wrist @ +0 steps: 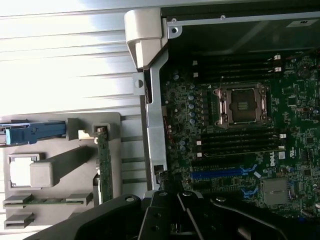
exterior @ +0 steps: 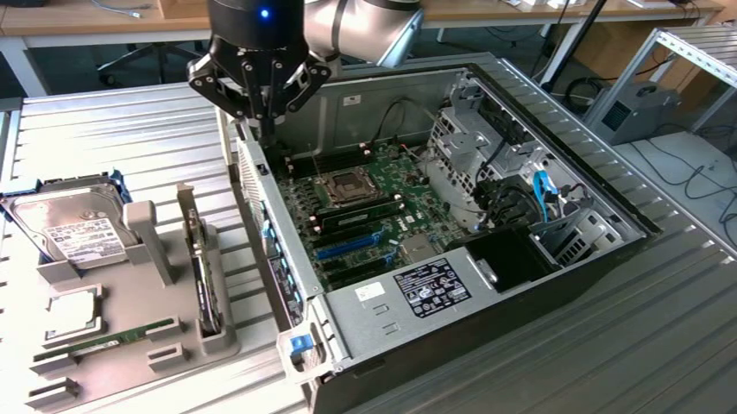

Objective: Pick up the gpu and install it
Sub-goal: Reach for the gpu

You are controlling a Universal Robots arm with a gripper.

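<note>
Hand (exterior: 264, 129) is pinched closed on nothing, hanging over the rear wall of the open black computer case (exterior: 461, 366). From the exterior view's left: a silver hard drive with white label (exterior: 72, 228), the grey parts tray (exterior: 116, 384), and at its case-side edge the gpu (exterior: 207, 289), a slim flat black card with a silvery edge, standing on edge in a slot, well apart from the hand. For a clean pick I'd open wide first, come square across the card's thin faces, then lift straight up so it doesn't bind.
</note>
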